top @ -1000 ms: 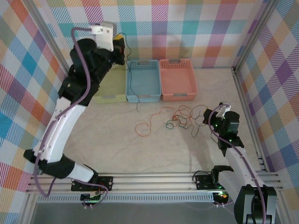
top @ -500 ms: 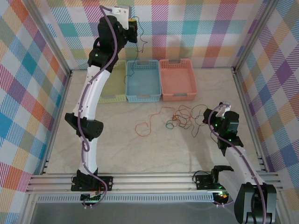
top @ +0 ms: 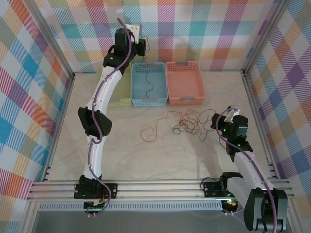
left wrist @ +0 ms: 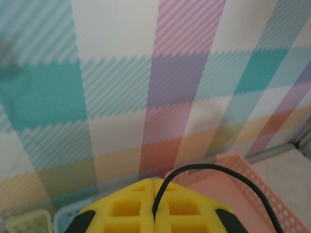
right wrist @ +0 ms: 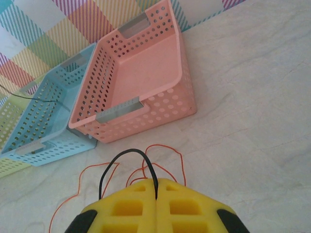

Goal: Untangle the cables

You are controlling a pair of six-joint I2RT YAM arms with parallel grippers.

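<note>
My left gripper (top: 144, 46) is raised high against the back wall, shut on a thin dark cable (top: 148, 86) whose free end hangs over the blue basket (top: 140, 101). In the left wrist view the yellow fingertips (left wrist: 154, 180) pinch that cable (left wrist: 218, 168), which arcs off to the right. My right gripper (top: 215, 122) sits low at the table's right, shut on another black cable (right wrist: 127, 151) that loops out of its tips (right wrist: 156, 182). An orange cable (top: 154, 131) and a dark one (top: 181, 128) lie tangled mid-table; orange loops (right wrist: 165, 147) lie just ahead of the right fingers.
Three baskets stand in a row by the back wall: green (top: 115, 102), blue (right wrist: 48, 114) and pink (top: 184, 99), the pink one (right wrist: 127, 109) nearest the right gripper. Checkered walls and aluminium rails (top: 252, 97) enclose the table.
The left arm has come down and moved sideways, its dark cable still hanging over the blue basket. The right arm has not moved.
</note>
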